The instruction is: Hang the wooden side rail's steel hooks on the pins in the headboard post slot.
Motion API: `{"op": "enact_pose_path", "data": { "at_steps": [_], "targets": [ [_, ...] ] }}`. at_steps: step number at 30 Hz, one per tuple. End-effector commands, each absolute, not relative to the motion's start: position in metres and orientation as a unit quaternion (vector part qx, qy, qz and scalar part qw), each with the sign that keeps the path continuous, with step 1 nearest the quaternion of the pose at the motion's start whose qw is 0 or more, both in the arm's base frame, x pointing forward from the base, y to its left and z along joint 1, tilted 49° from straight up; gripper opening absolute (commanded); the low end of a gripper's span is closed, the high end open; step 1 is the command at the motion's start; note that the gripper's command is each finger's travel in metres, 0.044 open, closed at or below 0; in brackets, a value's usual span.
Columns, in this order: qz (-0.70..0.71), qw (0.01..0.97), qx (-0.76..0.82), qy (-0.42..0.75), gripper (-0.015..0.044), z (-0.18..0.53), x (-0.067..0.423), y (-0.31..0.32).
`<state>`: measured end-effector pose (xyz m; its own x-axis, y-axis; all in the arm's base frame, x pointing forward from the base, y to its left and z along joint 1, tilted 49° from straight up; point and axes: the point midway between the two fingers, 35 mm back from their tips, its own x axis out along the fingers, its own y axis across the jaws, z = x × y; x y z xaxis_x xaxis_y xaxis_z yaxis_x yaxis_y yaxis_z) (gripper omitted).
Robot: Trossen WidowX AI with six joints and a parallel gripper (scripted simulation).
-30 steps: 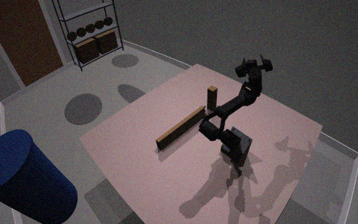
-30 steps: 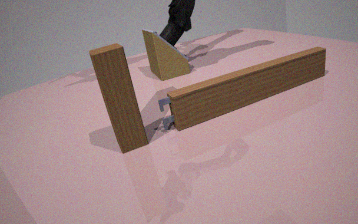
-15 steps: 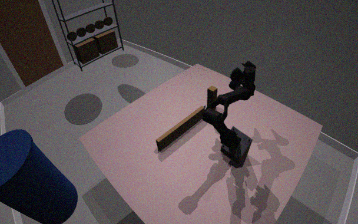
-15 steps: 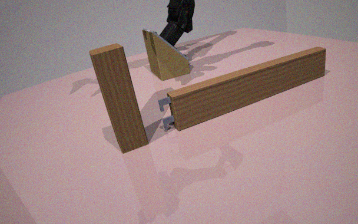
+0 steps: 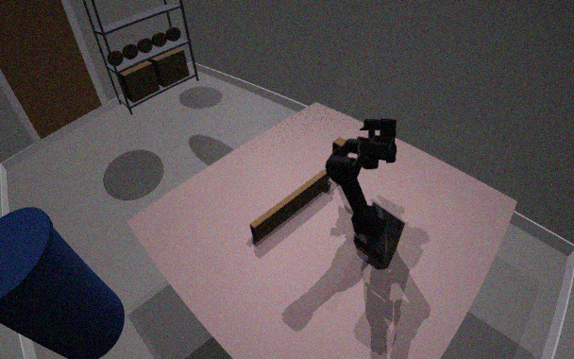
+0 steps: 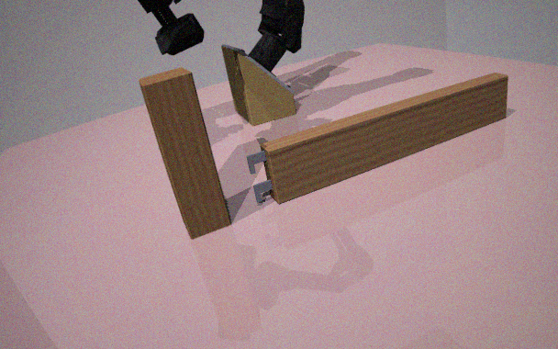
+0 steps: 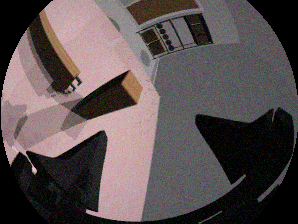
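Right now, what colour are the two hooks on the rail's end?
Grey steel hooks; the exterior view shows them best.
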<state>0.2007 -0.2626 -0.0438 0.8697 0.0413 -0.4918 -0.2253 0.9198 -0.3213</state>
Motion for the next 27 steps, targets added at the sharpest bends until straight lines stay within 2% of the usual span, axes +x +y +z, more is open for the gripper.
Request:
{"op": "enact_pose_path", "data": {
  "at_steps": [1, 8, 27],
  "targets": [
    [0.153, 0.939, -0.224, 0.212, 0.0440, -0.061, 0.213, -0.218],
    [0.248, 0.916, -0.279, 0.148, 0.0440, -0.076, 0.222, -0.161],
    [0.250, 0.915, -0.280, 0.146, 0.0440, -0.077, 0.222, -0.160]
  ]
}}
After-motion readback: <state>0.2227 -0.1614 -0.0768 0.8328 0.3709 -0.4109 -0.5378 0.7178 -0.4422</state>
